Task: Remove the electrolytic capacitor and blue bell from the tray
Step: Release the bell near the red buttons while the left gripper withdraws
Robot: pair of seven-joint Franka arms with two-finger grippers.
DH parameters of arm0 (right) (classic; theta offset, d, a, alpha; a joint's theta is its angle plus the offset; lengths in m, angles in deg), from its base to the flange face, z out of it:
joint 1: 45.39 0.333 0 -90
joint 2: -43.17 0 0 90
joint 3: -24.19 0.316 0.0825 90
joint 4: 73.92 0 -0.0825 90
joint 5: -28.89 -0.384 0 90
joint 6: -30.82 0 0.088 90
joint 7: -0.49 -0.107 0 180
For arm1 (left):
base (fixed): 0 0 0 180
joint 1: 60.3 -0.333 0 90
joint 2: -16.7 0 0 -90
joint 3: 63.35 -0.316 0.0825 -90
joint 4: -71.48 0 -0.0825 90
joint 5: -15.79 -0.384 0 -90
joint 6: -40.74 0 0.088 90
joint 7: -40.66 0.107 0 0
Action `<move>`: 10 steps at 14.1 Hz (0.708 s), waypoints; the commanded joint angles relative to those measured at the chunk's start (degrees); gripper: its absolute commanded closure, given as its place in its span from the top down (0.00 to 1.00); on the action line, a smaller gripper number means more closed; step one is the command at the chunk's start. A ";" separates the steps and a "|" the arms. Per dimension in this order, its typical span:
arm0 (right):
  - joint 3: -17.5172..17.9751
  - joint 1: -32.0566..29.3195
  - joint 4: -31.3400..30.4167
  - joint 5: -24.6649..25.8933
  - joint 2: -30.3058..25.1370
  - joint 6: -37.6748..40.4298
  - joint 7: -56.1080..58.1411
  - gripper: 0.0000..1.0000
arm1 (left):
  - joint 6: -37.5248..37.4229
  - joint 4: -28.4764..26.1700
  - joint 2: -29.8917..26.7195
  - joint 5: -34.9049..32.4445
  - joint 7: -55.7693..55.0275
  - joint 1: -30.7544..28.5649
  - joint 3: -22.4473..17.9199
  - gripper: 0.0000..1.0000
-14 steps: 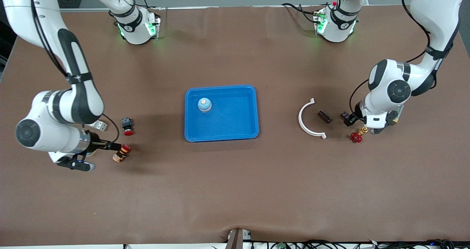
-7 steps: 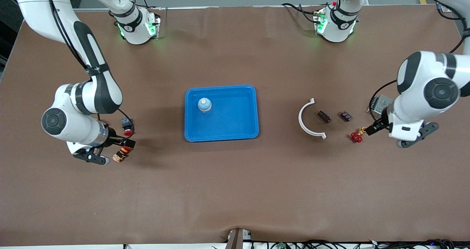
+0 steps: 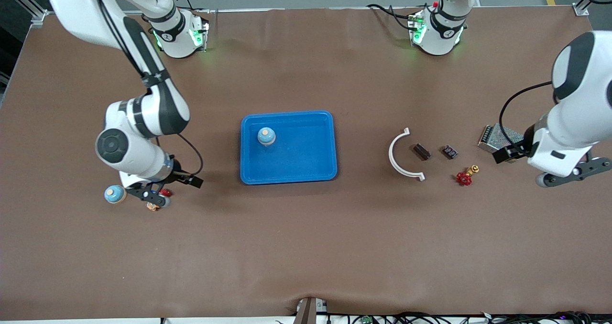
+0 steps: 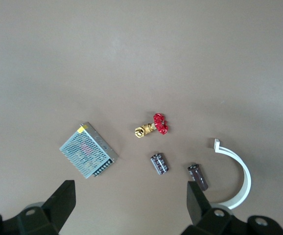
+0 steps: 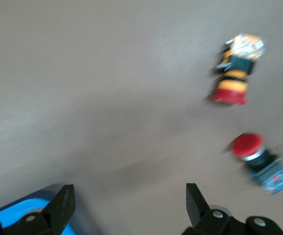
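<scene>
Blue dome-shaped bell [image 3: 266, 136] stands in the bright blue plastic tray [image 3: 311, 171], mid-frame, not yet removed. The black cylindrical electrolytic capacitor [image 3: 449, 151] lies outside the tray on the table. The right gripper [image 5: 127, 208], beside the tray, and the left gripper [image 4: 129, 208], over the capacitor's end of the table, are both spread and empty.

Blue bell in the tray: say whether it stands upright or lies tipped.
Upright. The blue bell sits on its base inside the tray, its round dome and pale top button facing up in the front view.
</scene>
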 commanded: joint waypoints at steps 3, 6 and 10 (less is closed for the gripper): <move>-0.61 6.58 -8.64 -0.01 -3.83 -8.43 -8.85 1.00 | -7.19 5.44 -2.46 0.76 1.60 -0.55 3.49 1.00; -0.70 10.54 -8.73 0.17 -3.48 -8.17 -13.70 1.00 | -7.28 6.41 -5.18 1.90 1.60 -0.20 4.37 1.00; -0.61 11.78 -8.99 0.17 -3.22 -8.26 -14.66 1.00 | -7.28 6.50 -9.04 3.65 2.99 1.81 4.65 1.00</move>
